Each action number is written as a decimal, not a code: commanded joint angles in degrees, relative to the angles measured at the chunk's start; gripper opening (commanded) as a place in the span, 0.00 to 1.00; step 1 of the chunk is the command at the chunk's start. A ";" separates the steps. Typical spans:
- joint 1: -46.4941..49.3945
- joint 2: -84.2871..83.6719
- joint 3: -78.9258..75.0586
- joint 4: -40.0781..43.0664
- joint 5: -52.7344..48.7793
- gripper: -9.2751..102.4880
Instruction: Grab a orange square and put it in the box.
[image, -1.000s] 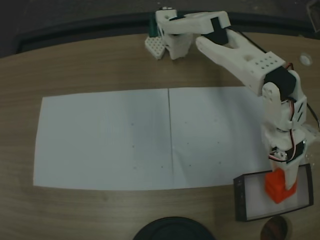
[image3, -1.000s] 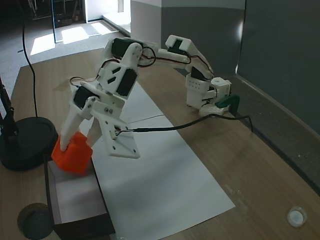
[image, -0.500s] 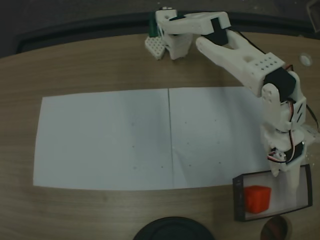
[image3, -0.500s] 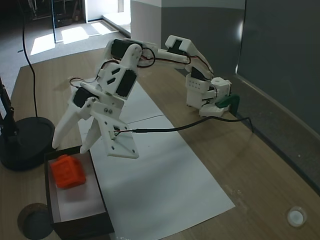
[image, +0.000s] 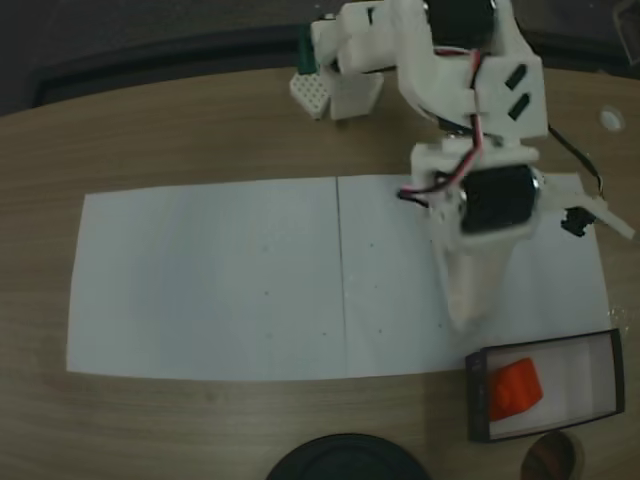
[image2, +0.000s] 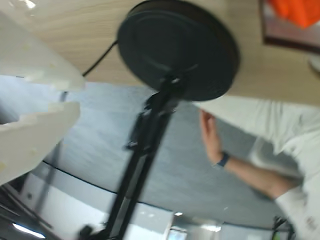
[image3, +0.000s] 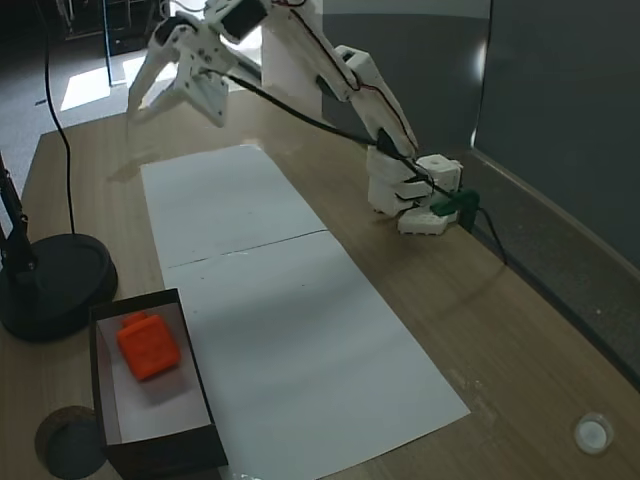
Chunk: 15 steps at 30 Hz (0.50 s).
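Orange square: I see the orange square (image3: 149, 346) lying inside the box (image3: 196, 378), lower left of a fixed view, toward the box's far end on the white floor; in another fixed view the square (image: 516, 389) sits in the box's (image: 478, 400) left half, lower right of the frame

Wrist glimpse: an orange patch (image2: 299, 10) shows at the upper right corner of the wrist view, inside a dark-walled frame; blurred

Pincer: I read the pincer (image3: 160, 82) as open and empty, its two white fingers spread, raised in the upper left of a fixed view, well apart from the box; in another fixed view the pincer (image: 470, 312) points down the frame, its tip above the paper just above the box's upper left corner; I cannot tell its state there

Arm: the white arm (image3: 330, 70) rises from its base (image3: 412, 195) at centre right of a fixed view

Paper: white sheets (image: 230, 275) cover the middle of the desk (image: 180, 130)

Stand: a round black base (image3: 52, 285) with a pole stands at the left edge, just beside the box

Person: a hand (image2: 210, 137) wearing a dark wristband appears right of centre in the wrist view
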<state>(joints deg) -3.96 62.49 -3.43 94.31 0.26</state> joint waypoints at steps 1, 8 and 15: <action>4.04 12.22 -6.33 3.52 1.58 0.08; 13.97 32.87 -0.97 5.10 0.97 0.08; 20.48 59.68 18.19 5.10 0.97 0.08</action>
<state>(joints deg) 16.08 111.36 7.29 99.58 1.14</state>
